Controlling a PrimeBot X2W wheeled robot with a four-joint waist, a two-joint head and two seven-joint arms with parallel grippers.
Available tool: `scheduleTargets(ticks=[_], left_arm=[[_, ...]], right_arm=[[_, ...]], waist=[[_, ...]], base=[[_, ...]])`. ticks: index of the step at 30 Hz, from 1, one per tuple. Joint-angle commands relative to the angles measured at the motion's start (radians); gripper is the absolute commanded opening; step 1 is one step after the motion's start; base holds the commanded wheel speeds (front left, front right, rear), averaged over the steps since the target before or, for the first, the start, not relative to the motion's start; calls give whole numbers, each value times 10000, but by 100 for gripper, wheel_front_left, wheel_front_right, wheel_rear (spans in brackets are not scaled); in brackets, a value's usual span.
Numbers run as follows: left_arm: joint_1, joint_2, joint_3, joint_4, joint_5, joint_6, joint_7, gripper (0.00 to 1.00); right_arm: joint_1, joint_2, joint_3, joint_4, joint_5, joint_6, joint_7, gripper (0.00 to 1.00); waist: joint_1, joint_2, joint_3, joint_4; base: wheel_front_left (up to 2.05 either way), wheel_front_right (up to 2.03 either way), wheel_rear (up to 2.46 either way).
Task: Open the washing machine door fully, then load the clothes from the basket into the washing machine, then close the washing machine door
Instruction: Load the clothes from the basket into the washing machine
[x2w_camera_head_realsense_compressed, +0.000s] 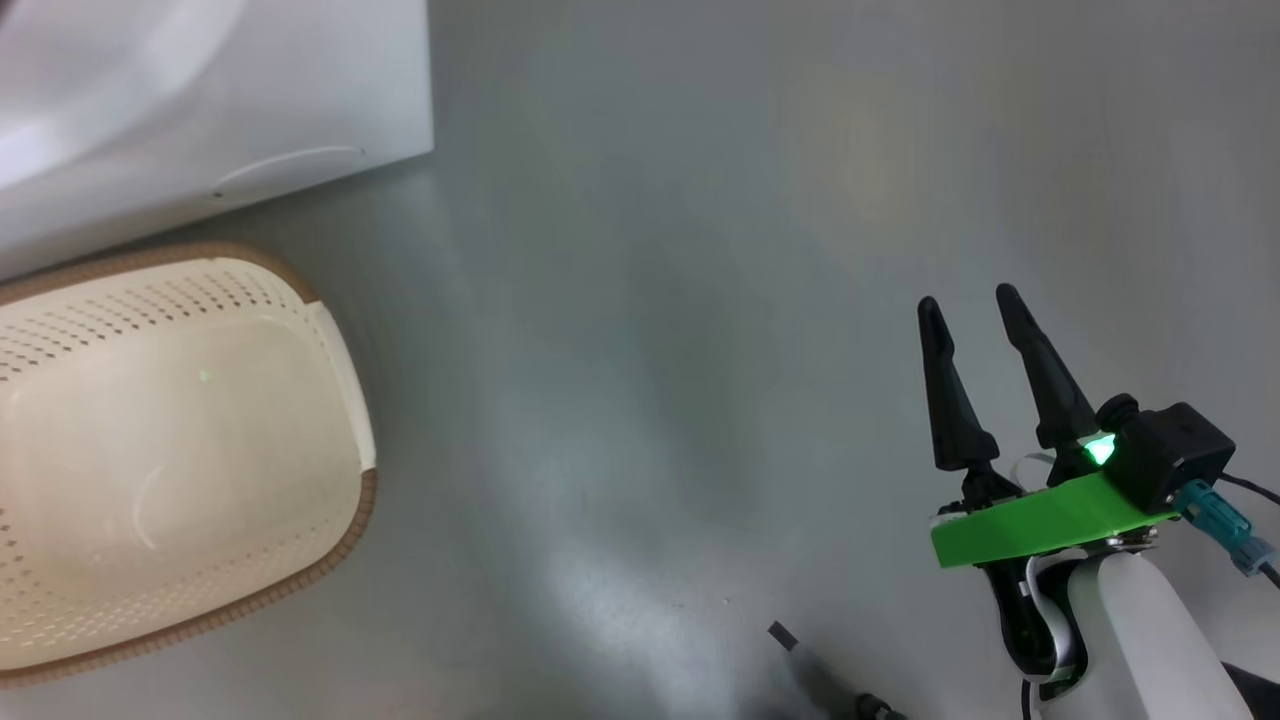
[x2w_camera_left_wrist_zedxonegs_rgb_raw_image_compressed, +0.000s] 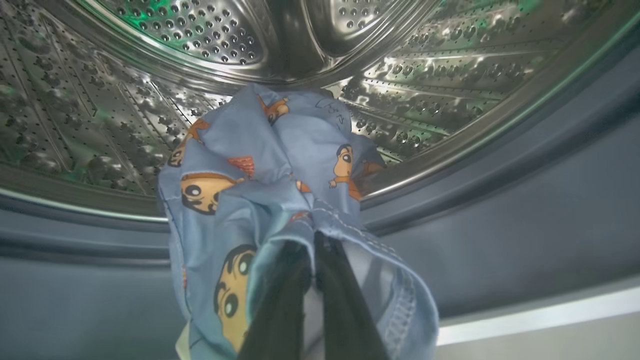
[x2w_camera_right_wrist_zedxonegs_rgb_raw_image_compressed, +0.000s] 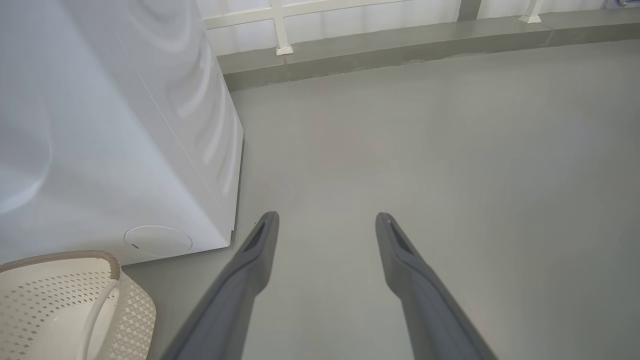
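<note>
Grey floor beside a white washing machine; the loading looks almost done, and closing the door is yet to come.

Head view: the basket sits at 9 o'clock, its visible inside bare cream plastic. At 4 o'clock the right jaws stand open over the floor, fingers apart and holding nothing. Left wrist view: the clothes, blue fabric with cartoon prints, are bunched at centre in front of the steel drum at 12 o'clock and across the grey gasket. The left jaws are closed, fingers together, and seem to pinch the fabric. Right wrist view: the machine's side stands at 10 o'clock and a basket corner at 7 o'clock. By this, the door is likely open with the garment at the drum mouth. Releasing it inside, pulling the arm out and shutting the door are left.
</note>
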Motion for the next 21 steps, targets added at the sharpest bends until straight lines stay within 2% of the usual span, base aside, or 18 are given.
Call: scheduleTargets(ticks=[1,8,15,21], left_arm=[[-300,740,256,-300,199,32,-189,0],[-1201,1279,253,137,583,-204,-1620,0],[-2854,1772,181,797,995,-450,-3467,0],[-4368,2001,-109,1379,1444,-471,-4615,0]], right_arm=[[-4,-86,217,-244,58,71,-121,100],[-180,-86,388,-348,81,71,-122,100],[-367,-86,664,-404,191,71,-122,100],[-506,-85,975,-434,390,71,-122,100]], waist=[[0,-1,294,-190],[0,-1,1062,-608],[0,-1,1722,-1091],[0,-1,2198,-1415]], base=[[0,0,0],[0,0,0],[0,0,0],[0,0,0]])
